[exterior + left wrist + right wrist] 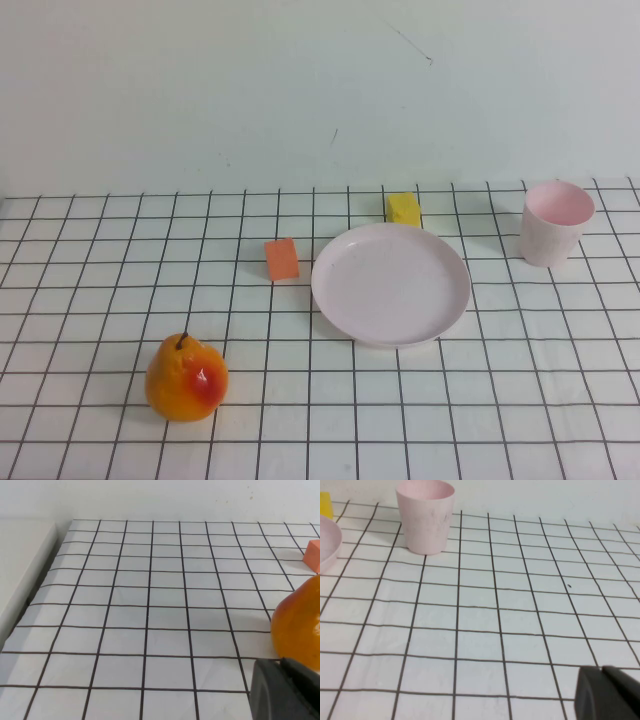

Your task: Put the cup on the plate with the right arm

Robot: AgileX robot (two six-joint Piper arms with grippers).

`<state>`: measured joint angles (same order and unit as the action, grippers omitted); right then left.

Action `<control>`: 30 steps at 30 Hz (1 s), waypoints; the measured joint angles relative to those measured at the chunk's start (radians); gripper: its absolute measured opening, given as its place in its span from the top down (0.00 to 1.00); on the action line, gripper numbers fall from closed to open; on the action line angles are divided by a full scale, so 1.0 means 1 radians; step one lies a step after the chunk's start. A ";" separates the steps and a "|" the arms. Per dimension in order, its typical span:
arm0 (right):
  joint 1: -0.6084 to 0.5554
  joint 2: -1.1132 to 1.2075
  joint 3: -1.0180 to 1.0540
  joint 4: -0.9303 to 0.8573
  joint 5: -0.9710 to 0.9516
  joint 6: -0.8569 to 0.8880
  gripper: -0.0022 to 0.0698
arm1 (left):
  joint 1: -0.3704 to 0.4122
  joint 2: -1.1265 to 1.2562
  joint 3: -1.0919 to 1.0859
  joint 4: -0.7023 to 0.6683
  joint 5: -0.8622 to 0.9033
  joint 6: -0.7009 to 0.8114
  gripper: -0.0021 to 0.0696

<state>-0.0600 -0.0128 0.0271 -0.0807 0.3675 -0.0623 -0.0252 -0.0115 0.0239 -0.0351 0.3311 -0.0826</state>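
Note:
The pale pink cup stands upright on the grid cloth at the back right, apart from the plate. It also shows in the right wrist view. The large pale pink plate lies empty at the table's middle; its rim shows in the right wrist view. My right gripper is shut and empty, low over the cloth, well short of the cup. My left gripper is shut and empty, close to the pear. Neither arm shows in the high view.
An orange-yellow pear stands at the front left. An orange block lies left of the plate and a yellow block behind it. A white wall backs the table.

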 joint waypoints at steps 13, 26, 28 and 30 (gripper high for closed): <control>0.000 0.000 0.000 -0.051 0.000 -0.009 0.97 | 0.000 0.000 0.000 0.000 0.000 0.000 0.97; 0.000 0.000 0.001 -0.194 -0.032 -0.032 0.97 | 0.000 0.000 0.000 0.000 0.000 0.000 0.97; 0.000 0.000 0.001 -0.192 -0.120 -0.036 0.97 | 0.000 0.000 0.000 0.000 0.000 0.000 0.98; 0.000 0.000 0.001 -0.192 -0.248 -0.036 0.97 | 0.000 0.000 0.000 0.000 0.000 0.000 0.98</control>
<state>-0.0600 -0.0128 0.0280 -0.2727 0.1196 -0.0979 -0.0252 -0.0115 0.0239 -0.0351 0.3311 -0.0826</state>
